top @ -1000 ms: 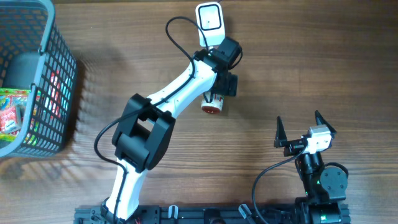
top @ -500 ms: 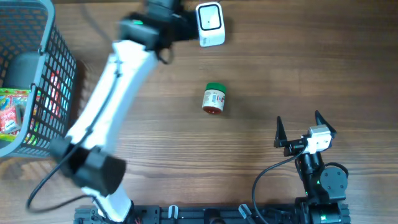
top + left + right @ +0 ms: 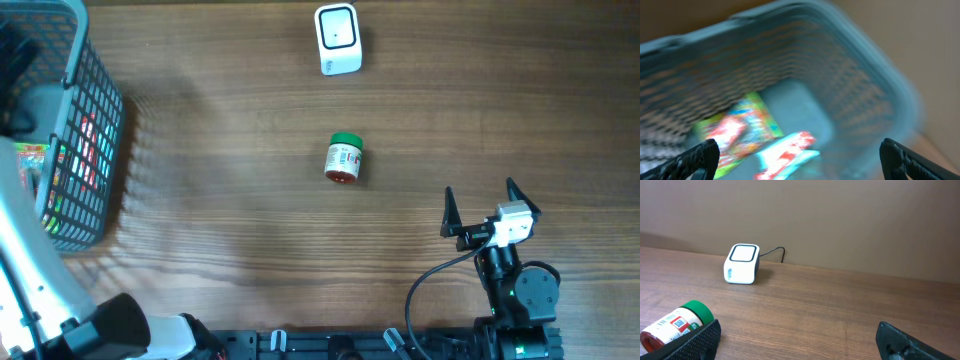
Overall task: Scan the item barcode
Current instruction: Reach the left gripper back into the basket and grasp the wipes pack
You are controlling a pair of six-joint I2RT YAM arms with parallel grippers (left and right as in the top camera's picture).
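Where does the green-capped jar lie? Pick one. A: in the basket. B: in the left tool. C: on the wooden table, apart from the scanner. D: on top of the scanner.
C: the green-capped jar lies on its side on the wooden table, apart from the white scanner.

Seeing brown wood-grain table (image 3: 220,230) spanning the overhead view. Seeing plain beige wall (image 3: 840,220) meeting its far edge.
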